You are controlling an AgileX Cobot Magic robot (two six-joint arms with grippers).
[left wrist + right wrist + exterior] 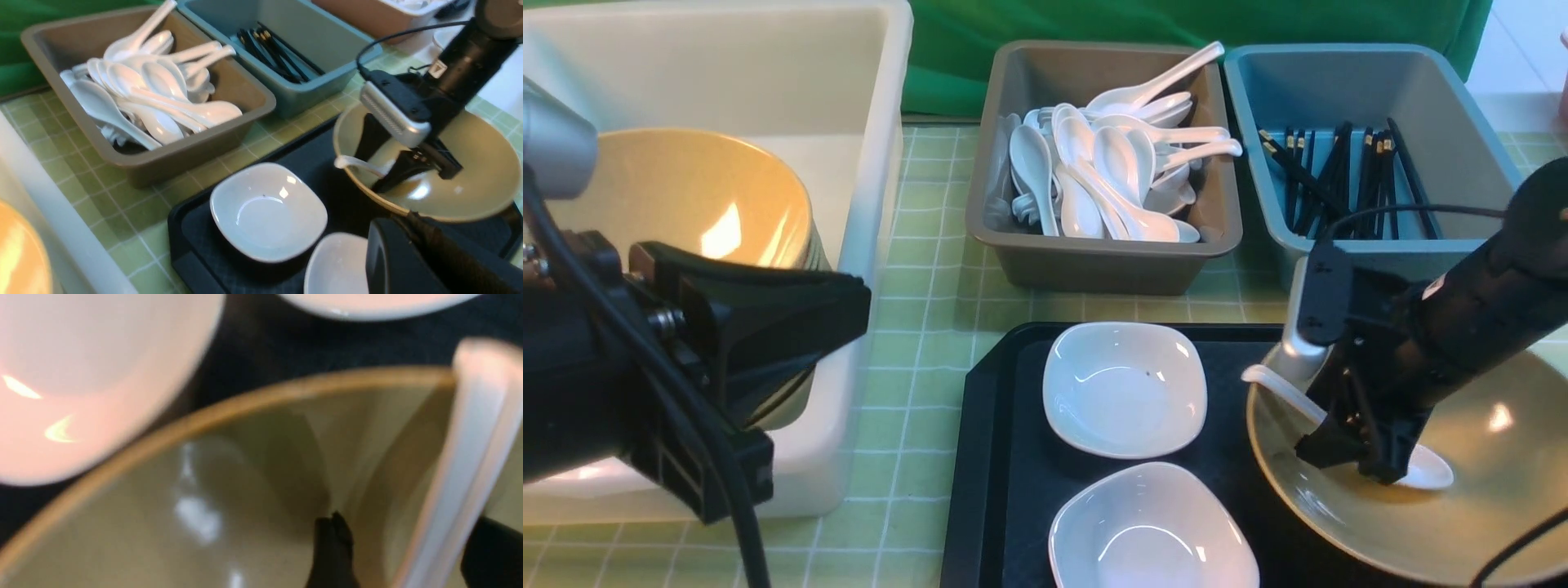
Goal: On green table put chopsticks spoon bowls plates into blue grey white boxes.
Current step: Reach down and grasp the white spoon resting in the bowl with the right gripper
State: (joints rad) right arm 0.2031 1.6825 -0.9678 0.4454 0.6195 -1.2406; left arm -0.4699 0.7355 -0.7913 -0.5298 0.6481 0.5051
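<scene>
White porcelain is the matter in hand: the spoon [1286, 396] lies in the olive bowl [1486, 506] at four o'clock on the black tray [1013, 457], scoop down in the well, handle propped on the rim toward ten o'clock. The right gripper [1352, 461] has its tips down in that bowl, jaws spread wide on either side of the handle, gripping nothing yet. The left gripper [854, 314] hangs at eight o'clock before the white box [874, 204], jaws pressed together, nothing seen between them.

I judge this the spoon pick. Next the jaws should close squarely on the slick, narrow handle; then lift clear of the rim without dragging the bowl; then carry to the grey box [1094, 261] at twelve o'clock, where other spoons are piled.
</scene>
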